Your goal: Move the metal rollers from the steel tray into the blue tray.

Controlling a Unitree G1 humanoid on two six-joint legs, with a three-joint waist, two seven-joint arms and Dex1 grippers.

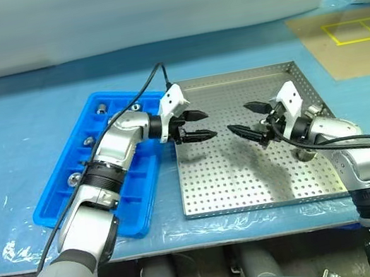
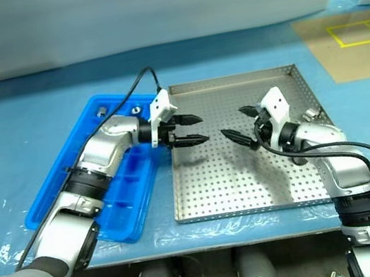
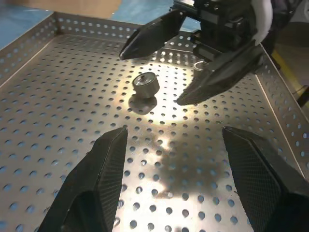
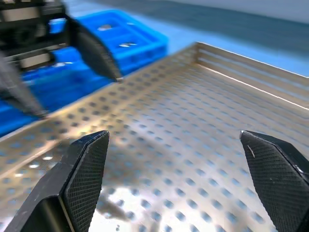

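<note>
Both arms hang over the steel tray (image 1: 252,191), tips facing each other across the middle of the head view. Left gripper (image 1: 196,126) sits at centre-left, fingers parted, nothing between them. Right gripper (image 1: 246,119) sits at centre-right, spread wide, also empty.

Metal rollers: one (image 3: 145,84) lies on the perforated floor, upper centre of the left wrist view, just under the right gripper's fingers. In the head view another (image 1: 307,154) peeks out at the tray's right side, partly hidden by the right forearm. Four already rest in the blue tray (image 1: 53,205) at left: (image 1: 102,109), (image 1: 136,107), (image 1: 88,140), (image 1: 73,180).

Risks, as I judge them:
- The two sets of fingertips are near one another; if both go for the same roller they could clash.
- The roller is round and stands on end; a glancing finger may tip it over.
- The right forearm could nudge the half-hidden roller unseen.
</note>
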